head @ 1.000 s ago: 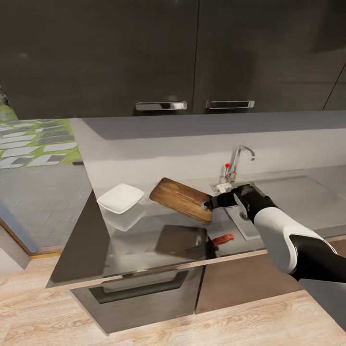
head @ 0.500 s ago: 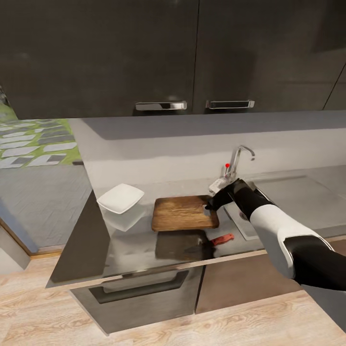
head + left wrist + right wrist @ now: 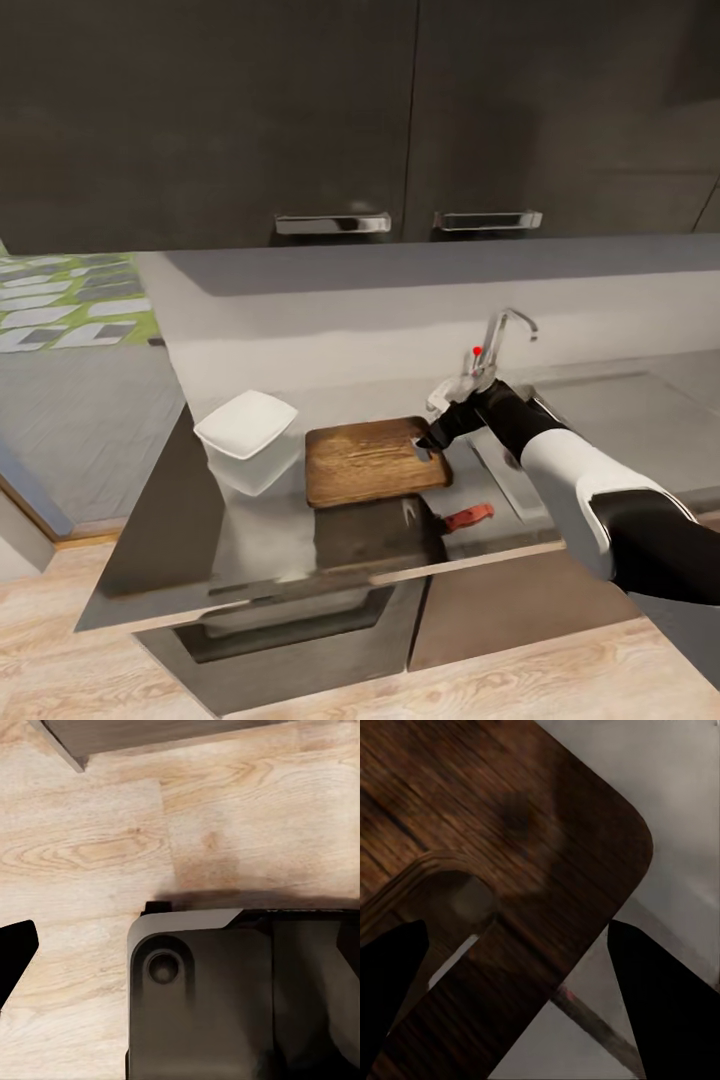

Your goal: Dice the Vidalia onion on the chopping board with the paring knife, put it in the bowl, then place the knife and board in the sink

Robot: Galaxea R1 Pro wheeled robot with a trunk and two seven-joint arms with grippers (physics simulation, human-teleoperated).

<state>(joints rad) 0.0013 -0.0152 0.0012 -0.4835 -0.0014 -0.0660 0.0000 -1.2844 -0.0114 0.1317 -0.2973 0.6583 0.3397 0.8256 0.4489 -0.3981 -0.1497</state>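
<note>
My right gripper [image 3: 424, 446] is shut on the handle-slot end of the dark brown chopping board [image 3: 368, 461], which hangs roughly level just above the grey countertop [image 3: 200, 520]. In the right wrist view the board [image 3: 510, 832] lies between my two black fingers [image 3: 390, 997]. The paring knife [image 3: 466, 517], with its red handle, lies on the worktop near the front edge, below the board's corner. A white bowl [image 3: 247, 426] stands left of the board. The sink [image 3: 497, 478] is mostly hidden behind my right arm, and the onion is out of view. My left gripper [image 3: 15, 960] hangs over the wooden floor.
The chrome tap [image 3: 497, 335] with its red knob stands behind my right wrist, and the flat drainboard [image 3: 625, 410] runs to the right. Dark upper cabinets [image 3: 330, 110] hang overhead. The worktop's left end [image 3: 130, 560] drops to wooden floor.
The board was tilted up in my right gripper and is now level and lower. The head camera has shifted slightly, moving the whole picture.
</note>
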